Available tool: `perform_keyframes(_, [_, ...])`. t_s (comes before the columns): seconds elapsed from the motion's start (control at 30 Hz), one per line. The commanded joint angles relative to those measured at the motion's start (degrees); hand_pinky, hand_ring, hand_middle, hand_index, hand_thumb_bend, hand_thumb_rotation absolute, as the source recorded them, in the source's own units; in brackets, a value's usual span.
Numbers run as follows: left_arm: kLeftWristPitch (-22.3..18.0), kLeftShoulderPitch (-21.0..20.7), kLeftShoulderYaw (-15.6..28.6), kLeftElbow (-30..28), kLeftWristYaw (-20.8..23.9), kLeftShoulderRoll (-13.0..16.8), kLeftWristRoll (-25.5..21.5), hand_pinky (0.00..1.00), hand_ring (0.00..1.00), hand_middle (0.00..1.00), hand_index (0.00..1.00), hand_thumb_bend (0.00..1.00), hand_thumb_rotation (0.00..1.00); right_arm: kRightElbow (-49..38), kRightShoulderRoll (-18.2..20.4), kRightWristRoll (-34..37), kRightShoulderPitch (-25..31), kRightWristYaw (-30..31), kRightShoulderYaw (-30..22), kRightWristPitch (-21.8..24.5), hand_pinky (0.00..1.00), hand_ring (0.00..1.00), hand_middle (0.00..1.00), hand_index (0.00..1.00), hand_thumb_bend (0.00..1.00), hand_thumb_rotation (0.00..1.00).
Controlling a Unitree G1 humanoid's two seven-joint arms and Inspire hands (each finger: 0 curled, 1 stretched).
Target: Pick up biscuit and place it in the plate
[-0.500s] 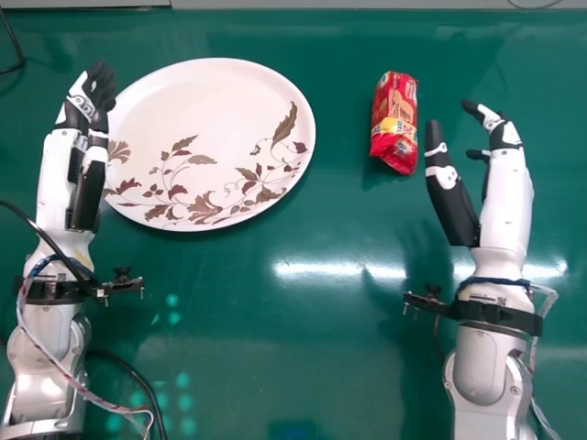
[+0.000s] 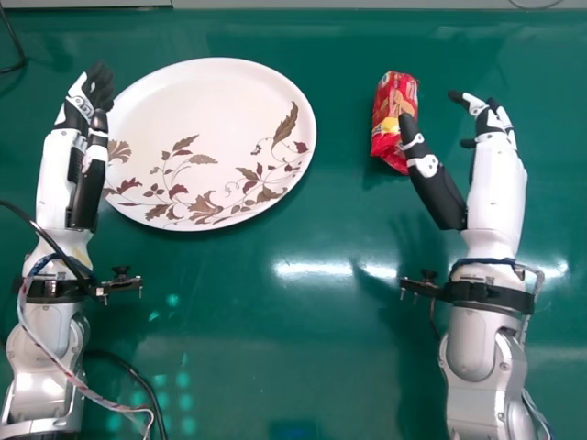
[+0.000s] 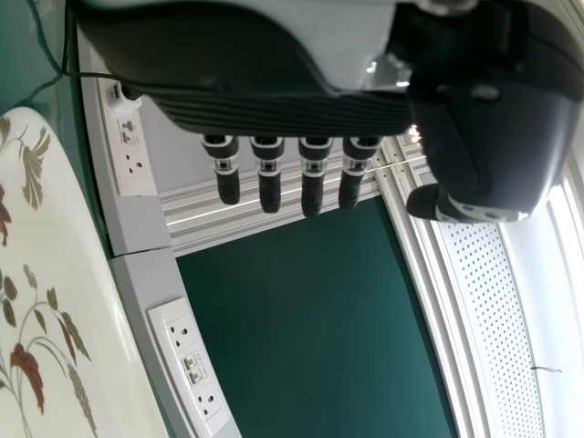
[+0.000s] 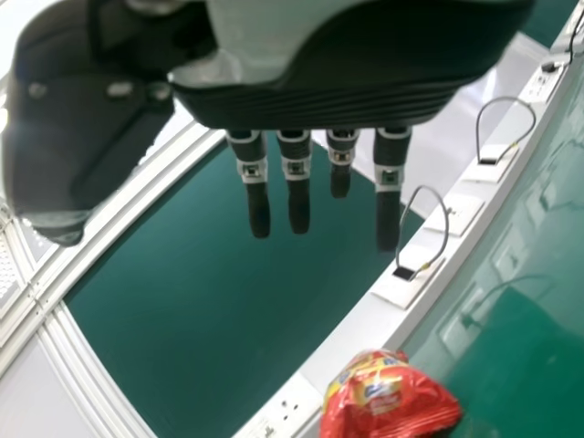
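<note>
The white-and-black right robot hand [image 2: 495, 188] stands wide, its thumb [image 2: 437, 194] well apart from its loosely extended fingers. It holds nothing. Just ahead and to its left lies the red, crinkled biscuit packet [image 2: 393, 96]. The thumb tip overlaps the packet's near end in the head view; contact cannot be confirmed.

Principal risk: the packet lies on the thumb's outer side, not in the gap. A direct leftward sweep would probably shove or roll it towards the plate. The thumb is therefore the main obstruction and should be cleared round or over the packet before closing. A grip on the near end alone may let the far end droop; too firm a squeeze may crush the contents.

Farther left of this robot hand lies the large, white, leaf-patterned round plate [image 2: 197, 110]. Release over its rim could leave the packet tilted or send it off.

The left robot hand [image 2: 60, 179], extended and unladen, stands at the plate's far-left rim; placement should keep clear of it. A thin black cable [image 2: 46, 236] crosses its forearm and could snag. Beyond this robot hand is a white socket panel [image 3: 189, 365], outside the likely path.
</note>
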Motion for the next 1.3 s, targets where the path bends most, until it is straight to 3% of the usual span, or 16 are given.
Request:
perform_keyframes(0.0, [-1.5,1.7,0.6,2.6,0.6,0.4,0.5,1.0,1.0,1.0,1.0,0.25,0.43,1.2,-1.2,0.6,-2.0,1.8,-1.1,1.9,0.66,0.81,0.88,0.86,0.97,0.49])
perform_keyframes(0.3, [-2.7,0.5,0.6,4.7,0.3,1.3,-0.2,1.0,1.0,1.0,1.0,0.27,0.5,1.8,-5.2,-2.4,-13.4,15.2,-0.8,16.1,0.57,0.73,0.84,0.85,0.99,0.47])
perform_keyframes(0.33, [-3.4,-0.8,0.3,7.1,0.6,1.3,0.2,1.0,1.0,1.0,1.0,0.27,0.5,2.0,-5.6,-2.6,-14.5,16.3,-0.7,17.1,0.56,0.72,0.83,0.85,0.98,0.46])
perform_keyframes(0.37, [-5.0,-5.6,-0.6,15.8,2.0,1.2,1.7,1.0,1.0,1.0,1.0,0.36,0.53,2.3,-6.1,-2.5,-15.5,17.2,-0.6,18.0,0.55,0.71,0.83,0.85,0.98,0.46])
perform_keyframes(0.4, [-6.2,-8.8,-1.2,21.6,2.7,1.2,2.5,0.97,0.98,0.99,0.99,0.57,0.58,2.8,-6.5,-2.8,-16.6,18.1,-0.4,18.9,0.55,0.71,0.83,0.85,0.98,0.46])
perform_keyframes(0.43, [-7.3,-11.0,-1.5,25.6,3.1,1.1,3.0,0.97,0.98,0.99,1.0,0.68,0.62,3.3,-7.1,-3.5,-17.6,19.2,0.0,20.0,0.56,0.72,0.83,0.85,0.96,0.46])
perform_keyframes(0.5, [-9.1,-12.4,-1.8,28.6,3.7,1.3,3.6,0.97,0.98,0.98,1.0,0.74,0.64,4.5,-8.2,-4.9,-19.4,20.9,0.8,21.4,0.6,0.75,0.83,0.85,0.95,0.45])
perform_keyframes(0.63, [-12.0,-14.4,-2.1,32.8,4.6,1.7,3.9,0.96,0.98,0.98,1.0,0.74,0.64,7.3,-11.6,-8.1,-21.5,24.0,3.0,22.3,0.56,0.69,0.76,0.82,0.91,0.47])
perform_keyframes(0.73, [-14.0,-15.5,-2.5,35.3,6.2,2.1,5.0,0.92,0.96,0.97,0.99,0.75,0.65,8.8,-13.0,-11.2,-23.1,27.4,5.1,25.1,0.56,0.71,0.77,0.82,0.91,0.5])
perform_keyframes(0.93, [-14.8,-16.1,-3.2,36.6,6.4,2.7,4.9,0.95,0.98,0.98,1.0,0.76,0.67,9.1,-14.9,-16.6,-24.2,34.8,8.3,29.6,0.65,0.86,0.9,0.88,0.94,0.52])
perform_keyframes(1.03, [-15.0,-16.2,-3.4,36.6,6.6,2.9,5.0,0.95,0.97,0.98,1.0,0.77,0.68,8.6,-16.6,-18.2,-24.1,37.7,9.0,29.4,0.61,0.87,0.91,0.89,0.94,0.52])
perform_keyframes(1.27, [-15.6,-16.8,-4.1,37.2,6.0,2.9,4.5,0.93,0.97,0.98,1.0,0.77,0.68,6.7,-18.4,-20.8,-24.4,45.6,9.0,31.0,0.83,0.99,1.0,0.97,0.91,0.5])
